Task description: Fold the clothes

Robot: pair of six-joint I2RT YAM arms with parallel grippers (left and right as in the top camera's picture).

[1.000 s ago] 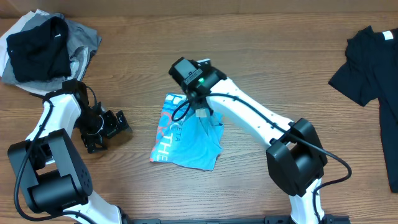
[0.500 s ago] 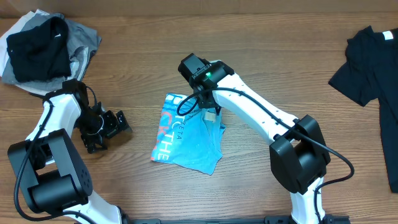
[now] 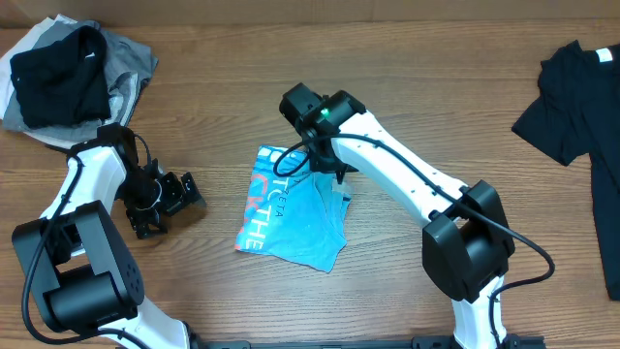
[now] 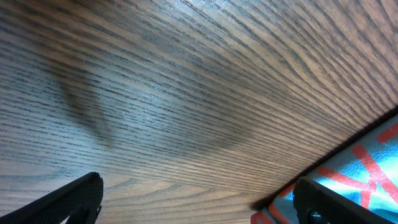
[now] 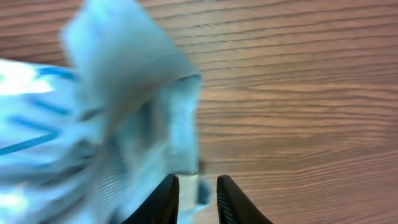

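Observation:
A light blue T-shirt (image 3: pixel 291 215) with white-pink lettering lies folded into a small packet at the table's middle. My right gripper (image 3: pixel 336 174) hangs just above its far right corner. In the right wrist view, the jaws of the right gripper (image 5: pixel 198 200) stand a little apart. A blurred edge of the blue shirt (image 5: pixel 118 118) lies below the fingers, not pinched. My left gripper (image 3: pixel 180 193) rests wide open on the wood to the shirt's left and holds nothing. In the left wrist view, the shirt's corner (image 4: pixel 373 163) shows beside the right finger (image 4: pixel 333 200).
A pile of black (image 3: pixel 58 73), grey (image 3: pixel 133 60) and white (image 3: pixel 27 47) garments sits at the far left corner. A black shirt (image 3: pixel 576 97) lies spread at the right edge. Bare wood surrounds the blue shirt.
My right gripper has gone from shut to slightly open and has let go of the blue shirt's lifted edge. The edge has dropped onto the packet. The left arm has not moved.

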